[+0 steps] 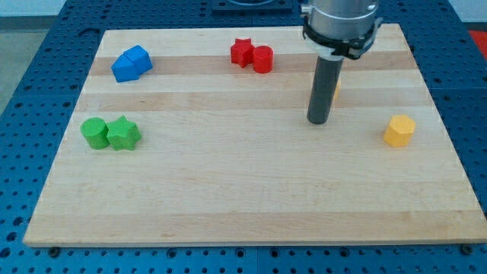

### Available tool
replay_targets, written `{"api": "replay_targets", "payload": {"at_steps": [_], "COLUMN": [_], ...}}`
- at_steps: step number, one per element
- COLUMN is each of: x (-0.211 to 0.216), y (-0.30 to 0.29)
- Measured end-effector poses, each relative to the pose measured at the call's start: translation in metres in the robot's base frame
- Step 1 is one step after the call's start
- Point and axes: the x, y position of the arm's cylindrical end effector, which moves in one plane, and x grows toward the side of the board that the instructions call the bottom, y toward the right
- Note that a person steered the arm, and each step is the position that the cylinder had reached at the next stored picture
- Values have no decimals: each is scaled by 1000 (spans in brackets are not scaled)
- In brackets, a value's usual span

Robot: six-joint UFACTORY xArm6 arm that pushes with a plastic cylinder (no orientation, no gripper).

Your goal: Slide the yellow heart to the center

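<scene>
My tip (318, 120) rests on the wooden board (228, 190), right of its middle. Only a thin yellow sliver (335, 90) of a block shows past the rod's right side. The rod hides the rest of that block, so I cannot tell its shape. My tip sits just below and left of this sliver. A second yellow block (399, 131), roughly hexagonal, lies alone near the view's right edge, well to the right of my tip.
Two blue blocks (131, 63) touch each other at the top left. A red star (242, 52) touches a red cylinder (262, 58) at the top centre. A green cylinder (94, 132) touches a green star (123, 134) at the left.
</scene>
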Motion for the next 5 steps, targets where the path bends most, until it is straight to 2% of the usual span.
{"api": "replay_targets", "payload": {"at_steps": [1,3,4,5], "x": [-10,-99,-112,-104], "y": [45,131,118,89]}}
